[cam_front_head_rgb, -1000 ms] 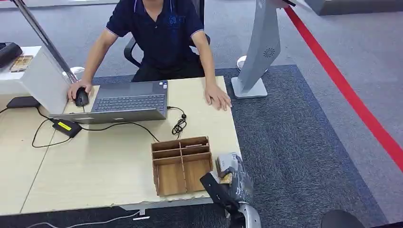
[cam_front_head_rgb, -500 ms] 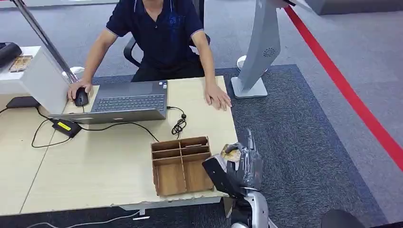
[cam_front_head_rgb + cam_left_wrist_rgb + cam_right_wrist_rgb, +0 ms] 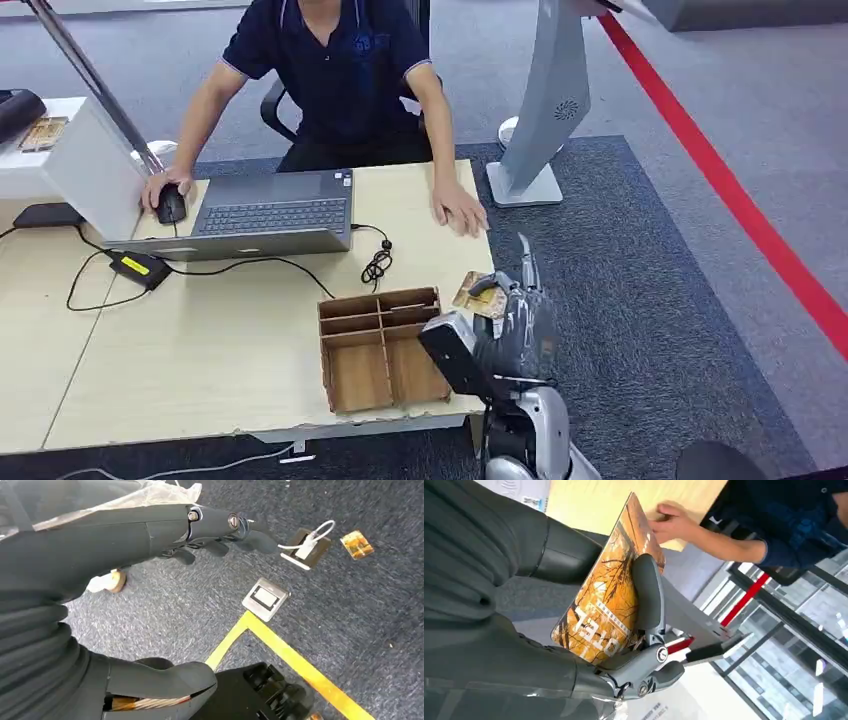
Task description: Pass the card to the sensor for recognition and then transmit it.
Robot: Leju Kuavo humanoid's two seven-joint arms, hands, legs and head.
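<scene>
Wooden table (image 3: pixel 240 350) with an open grey laptop (image 3: pixel 272 214), black mouse (image 3: pixel 171 205) under a person's hand (image 3: pixel 160 188), and black cables (image 3: pixel 377 262). A brown wooden compartment organiser (image 3: pixel 380 345) stands at the near right corner; its contents cannot be told. Just beside it, past the right edge, the right hand (image 3: pixel 505 330) pinches an orange printed card (image 3: pixel 480 293), lettering legible in the right wrist view (image 3: pixel 609 595). A grey stand (image 3: pixel 545 110) rises beyond. The left hand (image 3: pixel 150 535) hangs over carpet, fingers spread and holding nothing.
</scene>
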